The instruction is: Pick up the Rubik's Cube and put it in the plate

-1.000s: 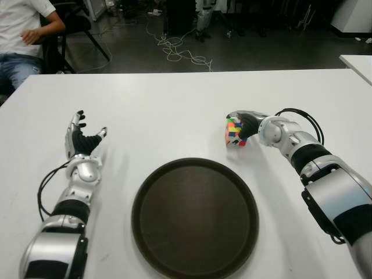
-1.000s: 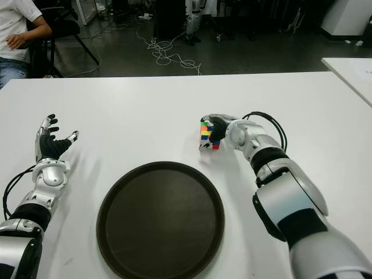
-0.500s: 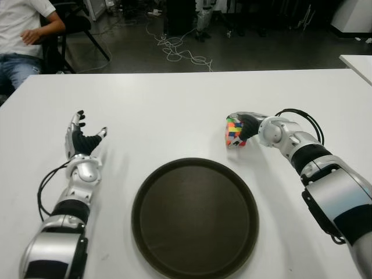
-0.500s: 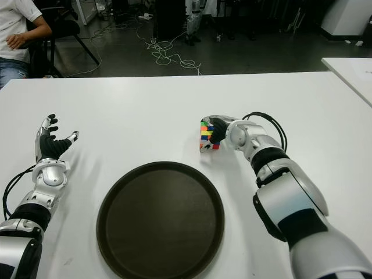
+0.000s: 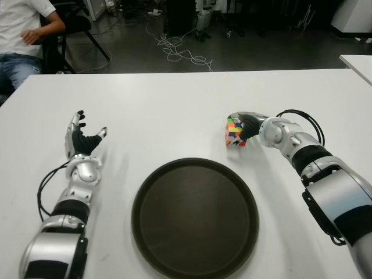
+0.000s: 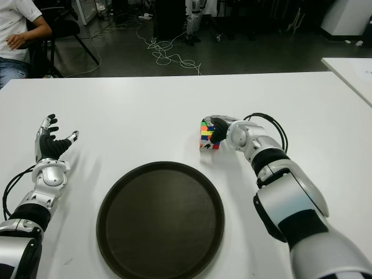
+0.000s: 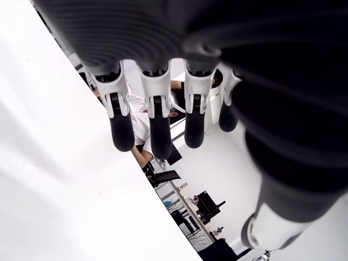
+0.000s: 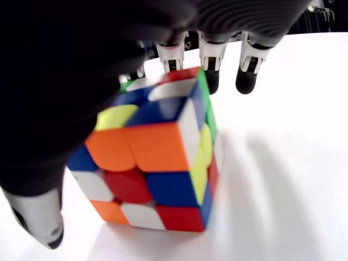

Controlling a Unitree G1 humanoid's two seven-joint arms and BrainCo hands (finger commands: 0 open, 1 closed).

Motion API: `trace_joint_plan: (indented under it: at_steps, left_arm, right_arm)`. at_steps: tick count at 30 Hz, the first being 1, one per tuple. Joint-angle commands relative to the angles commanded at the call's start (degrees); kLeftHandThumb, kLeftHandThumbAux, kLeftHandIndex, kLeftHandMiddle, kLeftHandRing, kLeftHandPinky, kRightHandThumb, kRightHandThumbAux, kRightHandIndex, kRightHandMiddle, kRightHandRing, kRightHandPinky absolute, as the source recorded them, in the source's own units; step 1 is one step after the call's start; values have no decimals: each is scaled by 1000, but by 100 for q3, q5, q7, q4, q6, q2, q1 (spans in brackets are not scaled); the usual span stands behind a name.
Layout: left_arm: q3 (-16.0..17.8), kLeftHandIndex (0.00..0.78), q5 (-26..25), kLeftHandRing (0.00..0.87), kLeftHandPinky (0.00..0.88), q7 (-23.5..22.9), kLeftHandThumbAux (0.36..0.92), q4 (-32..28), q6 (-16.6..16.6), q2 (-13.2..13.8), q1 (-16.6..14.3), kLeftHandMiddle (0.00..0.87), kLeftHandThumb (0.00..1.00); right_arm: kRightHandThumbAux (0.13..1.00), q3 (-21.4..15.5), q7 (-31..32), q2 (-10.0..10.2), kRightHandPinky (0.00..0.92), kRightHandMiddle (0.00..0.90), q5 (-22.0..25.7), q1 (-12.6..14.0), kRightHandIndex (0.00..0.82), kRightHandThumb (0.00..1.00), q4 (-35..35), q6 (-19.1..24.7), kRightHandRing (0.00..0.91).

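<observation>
Here the right hand (image 5: 251, 123) wraps its fingers (image 8: 209, 65) around the Rubik's Cube (image 5: 235, 132), gripping it on the white table (image 5: 174, 104), just beyond the dark plate's (image 5: 195, 218) far right rim. The left hand (image 5: 83, 142), fingers spread and empty, shows far left.

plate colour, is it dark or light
Dark brown, almost black, plain with no pattern; the plate shows best in the left eye view.
</observation>
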Motion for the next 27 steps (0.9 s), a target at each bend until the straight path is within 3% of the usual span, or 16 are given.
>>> trace_joint_plan:
  at_steps: [22, 27]
  left_arm:
    - [5, 111, 0, 178, 211, -8, 754, 14, 38, 16, 2, 172, 251]
    - [-2, 104, 5, 162, 173, -30, 751, 10, 64, 23, -2, 163, 240]
  right_arm:
    - [691, -95, -59, 6, 0, 20, 88, 98, 0, 0, 28, -94, 20]
    - [688, -133, -64, 1, 0, 11, 124, 136, 0, 0, 31, -101, 14]
